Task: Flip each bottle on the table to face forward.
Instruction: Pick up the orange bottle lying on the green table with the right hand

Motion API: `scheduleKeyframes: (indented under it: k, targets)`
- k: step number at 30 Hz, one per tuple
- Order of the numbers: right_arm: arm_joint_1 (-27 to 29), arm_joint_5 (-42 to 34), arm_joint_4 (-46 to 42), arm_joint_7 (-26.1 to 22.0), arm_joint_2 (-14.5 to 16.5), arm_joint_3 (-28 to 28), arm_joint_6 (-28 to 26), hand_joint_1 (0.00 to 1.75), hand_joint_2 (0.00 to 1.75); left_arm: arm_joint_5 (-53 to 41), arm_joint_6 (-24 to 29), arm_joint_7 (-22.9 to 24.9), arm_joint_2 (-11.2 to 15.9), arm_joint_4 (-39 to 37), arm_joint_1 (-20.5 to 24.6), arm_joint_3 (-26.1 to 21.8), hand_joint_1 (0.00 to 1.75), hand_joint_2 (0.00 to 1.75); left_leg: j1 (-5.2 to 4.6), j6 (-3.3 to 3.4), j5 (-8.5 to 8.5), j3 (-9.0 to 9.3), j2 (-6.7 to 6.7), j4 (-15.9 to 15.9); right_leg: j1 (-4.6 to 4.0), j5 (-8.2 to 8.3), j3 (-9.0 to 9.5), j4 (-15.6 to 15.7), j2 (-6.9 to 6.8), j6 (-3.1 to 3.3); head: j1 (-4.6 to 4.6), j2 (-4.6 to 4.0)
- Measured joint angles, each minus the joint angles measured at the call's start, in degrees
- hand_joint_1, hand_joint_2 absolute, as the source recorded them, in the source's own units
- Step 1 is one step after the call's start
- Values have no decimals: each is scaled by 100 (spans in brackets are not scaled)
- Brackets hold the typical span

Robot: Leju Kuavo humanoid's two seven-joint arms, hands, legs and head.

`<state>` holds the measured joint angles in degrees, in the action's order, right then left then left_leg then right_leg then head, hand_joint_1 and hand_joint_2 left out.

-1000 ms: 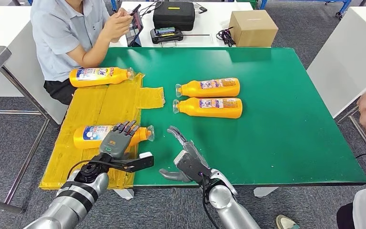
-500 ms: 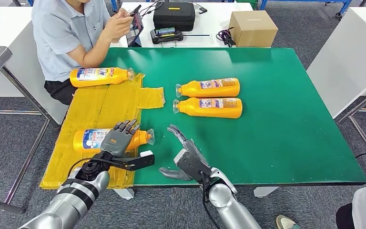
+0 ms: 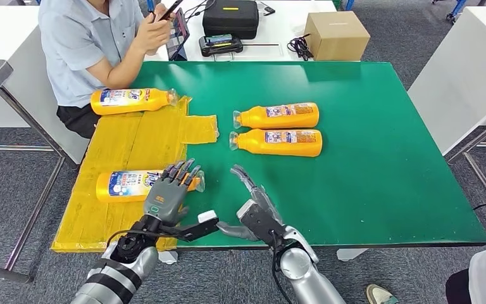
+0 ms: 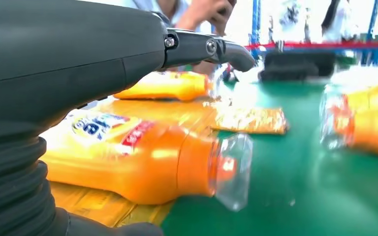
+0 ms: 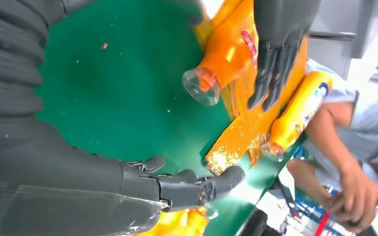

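Observation:
Several orange bottles with clear caps lie on their sides. The near-left bottle (image 3: pixel 125 185) (image 4: pixel 138 160) (image 5: pixel 226 51) rests on the yellow sheet (image 3: pixel 133 149), cap pointing right. My left hand (image 3: pixel 171 192) hovers over its neck end with fingers (image 5: pixel 274 59) spread, holding nothing. My right hand (image 3: pixel 257 210) is open above the green table (image 3: pixel 380 177) near the front edge, just right of that cap. Another bottle (image 3: pixel 128 100) (image 4: pixel 165 84) (image 5: pixel 299 112) lies at the sheet's far end. Two bottles (image 3: pixel 280 116) (image 3: pixel 280 142) lie side by side mid-table.
A person (image 3: pixel 88 44) sits at the table's far left corner, holding a phone. Behind the table stand a black case (image 3: pixel 230 18) and a cardboard box (image 3: pixel 336 35). The right half of the green table is bare.
My left hand has shifted right, toward the near bottle's cap. My right hand moved slightly right. A person's hand at the right edge has gone from view.

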<state>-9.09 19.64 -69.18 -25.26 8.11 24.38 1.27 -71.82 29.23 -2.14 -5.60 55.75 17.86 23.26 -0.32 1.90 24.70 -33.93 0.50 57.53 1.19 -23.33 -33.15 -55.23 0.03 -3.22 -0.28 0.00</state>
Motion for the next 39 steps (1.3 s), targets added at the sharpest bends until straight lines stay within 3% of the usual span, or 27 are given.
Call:
scheduleKeyframes:
  k: [4,8,13,19,22,26,31,35,39]
  targets:
    - [91,5,-72,-33,-2,-22,-10,0,175,-244,306,97,-4,432,-298,-9,0,175,1,0,1,-8,0,-1,-1,-1,-11,0,0,1,-1,0]
    - [134,-1,-83,-57,-1,-21,-10,0,0,-504,632,158,4,531,-405,-17,0,175,3,-1,0,-8,0,-2,-3,-1,-10,0,0,2,-1,0]
    - [322,-318,-233,-81,78,-126,-161,0,0,143,951,-156,-79,701,-609,-63,0,175,2,-1,-1,-10,2,-1,-1,-1,-10,0,-1,1,-1,0]
    - [682,-1384,-712,160,227,-659,-406,0,0,1099,1090,-1128,-419,1142,-1153,-377,0,175,-2,1,5,-21,2,-1,2,-2,-18,2,-2,0,0,0]
    - [893,-1337,-1039,117,249,-835,-872,0,0,1921,1096,-1590,-593,1208,-1310,-657,0,175,-3,1,5,-23,4,-1,2,-2,-22,3,-3,0,-1,0]
    - [1152,-1175,-1483,115,248,-1071,-1454,0,0,2831,1097,-1755,-667,1291,-1480,-744,0,175,0,0,5,-23,2,-1,0,-2,-23,3,-2,0,-1,0]
    - [1384,-1203,-1798,127,189,-1295,-1532,0,0,3119,1097,-1938,-692,1370,-1613,-797,0,175,1,0,5,-23,2,-2,-1,-2,-23,2,-2,0,-1,0]
    - [1442,-1087,-1856,108,157,-1400,-1652,0,175,3498,1075,-2034,-699,1381,-1640,-835,0,175,0,1,5,-22,2,-1,0,-2,-22,2,-2,0,-1,0]
    - [1443,-542,-1859,34,128,-1485,-2127,0,175,4138,887,-2158,-705,1467,-1681,-809,0,175,0,1,4,-22,2,-1,0,-2,-22,2,-2,0,-1,0]
